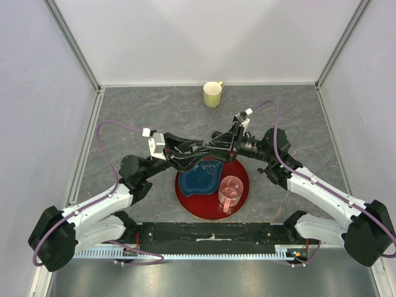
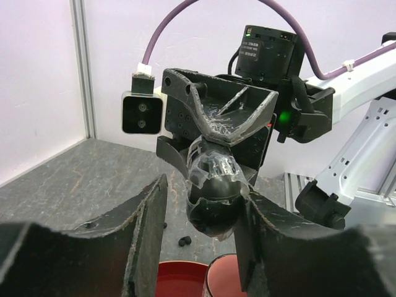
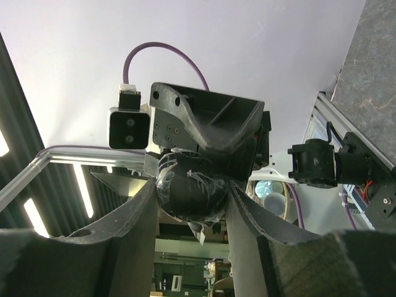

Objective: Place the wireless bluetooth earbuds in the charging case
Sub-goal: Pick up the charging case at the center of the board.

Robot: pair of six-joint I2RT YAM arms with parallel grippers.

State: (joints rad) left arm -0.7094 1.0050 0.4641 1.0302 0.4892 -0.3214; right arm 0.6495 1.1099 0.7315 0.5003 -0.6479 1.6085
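**Two Grippers Meeting at One Charging Case**

Both arms reach inward and meet in the air above the middle of the table [image 1: 154, 111]. The charging case [image 2: 213, 207], a black rounded body with clear tape on it, hangs between them, clear of the table surface.

1. Right gripper [image 3: 192, 182]: its jaws pinch the charging case, which fills the gap from one finger to the other.
2. Left gripper [image 2: 206, 185]: its jaws bracket the same case from the opposite side. One finger touches it and a gap shows at the other, so a firm pinch cannot be told.
3. Earbuds [image 2: 185, 240]: tiny black pieces lie on the table below the case, just beyond the red plate [image 1: 185, 201].

The red plate sits toward the near edge, centred, and carries a blue item [image 1: 201, 176] and a pink cup [image 1: 230, 192]. A yellow-green mug [image 1: 213, 94] stands upright at the far edge.
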